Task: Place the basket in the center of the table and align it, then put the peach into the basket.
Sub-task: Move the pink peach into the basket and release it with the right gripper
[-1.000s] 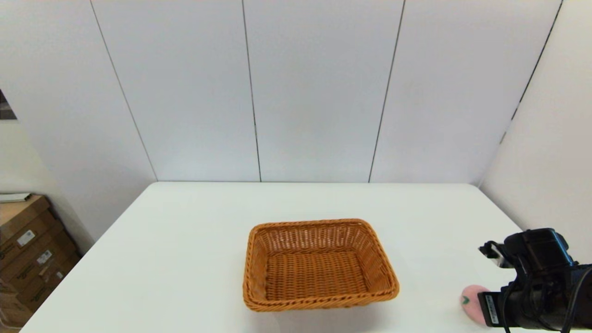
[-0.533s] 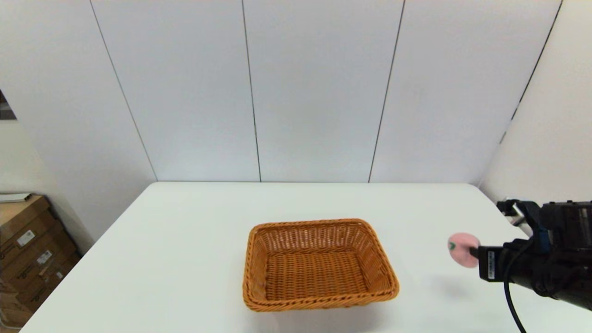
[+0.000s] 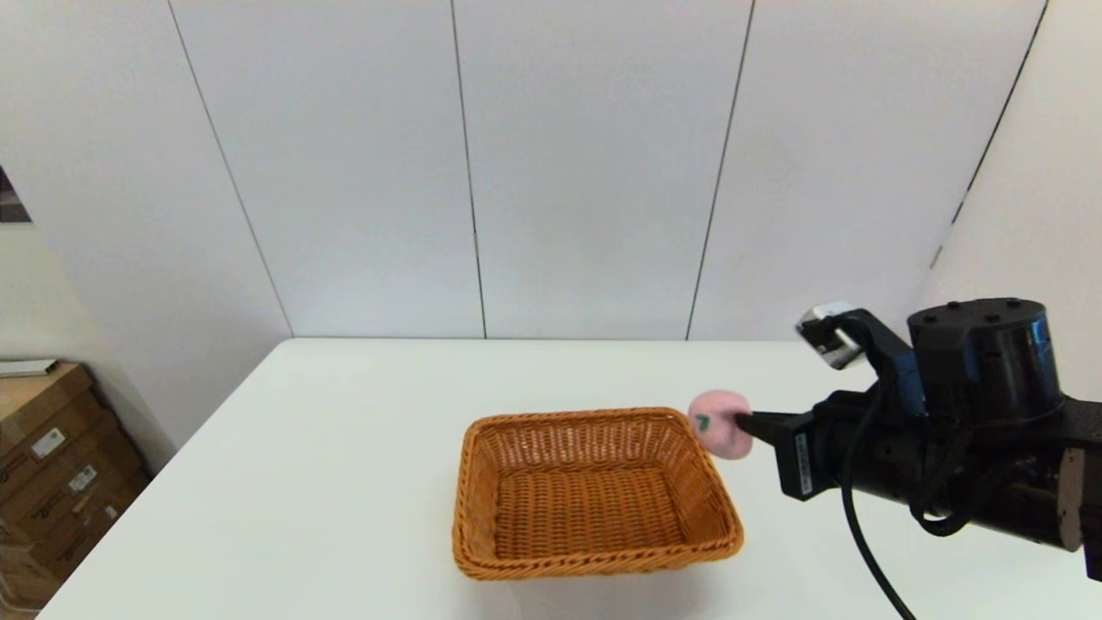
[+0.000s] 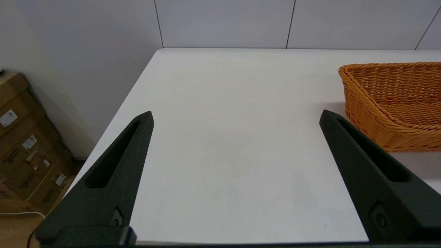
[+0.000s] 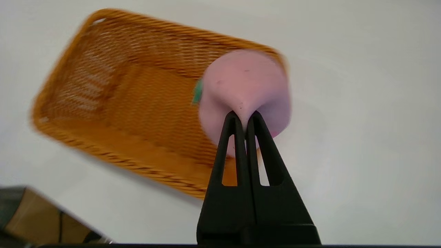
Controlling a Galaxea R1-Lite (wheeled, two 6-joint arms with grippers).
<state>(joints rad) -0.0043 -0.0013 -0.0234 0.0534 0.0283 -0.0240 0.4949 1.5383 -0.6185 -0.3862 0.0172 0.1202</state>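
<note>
The orange-brown wicker basket sits near the middle of the white table; it also shows as the basket and the basket in the wrist views. My right gripper is shut on the pink peach, pinching its soft side, and holds it in the air just over the basket's far right corner. The right wrist view shows the peach squeezed between the tips of my right gripper. My left gripper stands open over the table left of the basket, holding nothing.
Cardboard boxes are stacked on the floor beyond the table's left edge. White wall panels rise behind the table and along its right side. Bare tabletop surrounds the basket.
My right arm lifted the peach off the table at the near right and carried it up and leftward to the basket's far right corner. The basket has not moved.
</note>
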